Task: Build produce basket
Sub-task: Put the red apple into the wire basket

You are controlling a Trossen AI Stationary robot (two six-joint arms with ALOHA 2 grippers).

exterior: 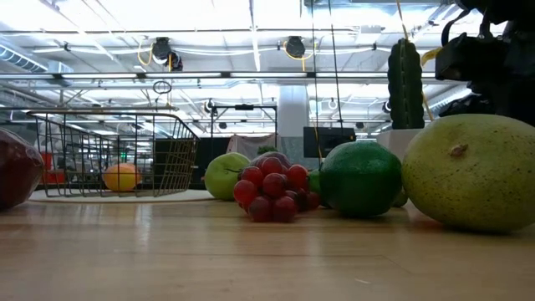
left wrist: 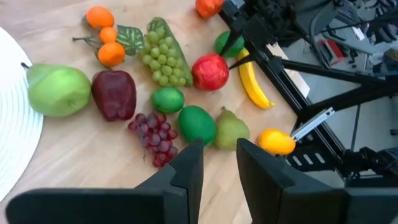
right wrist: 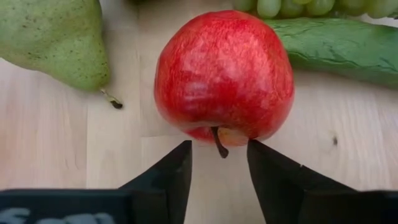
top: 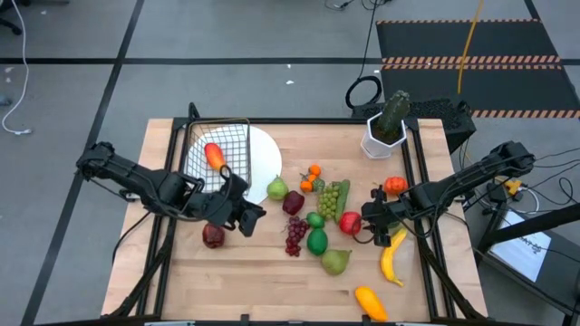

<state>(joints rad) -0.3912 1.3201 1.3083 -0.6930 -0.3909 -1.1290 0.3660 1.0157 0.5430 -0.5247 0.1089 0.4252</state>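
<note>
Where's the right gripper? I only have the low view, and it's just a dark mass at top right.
Observer: The right gripper is at the red apple, fingers apart, tips short of its sides.
Operator: Holding anything?
Observer: No. Only the apple's stem lies between the tips.
Operator: Left arm?
Observer: The left gripper is empty and slightly open, near a corner of the basket.
</note>
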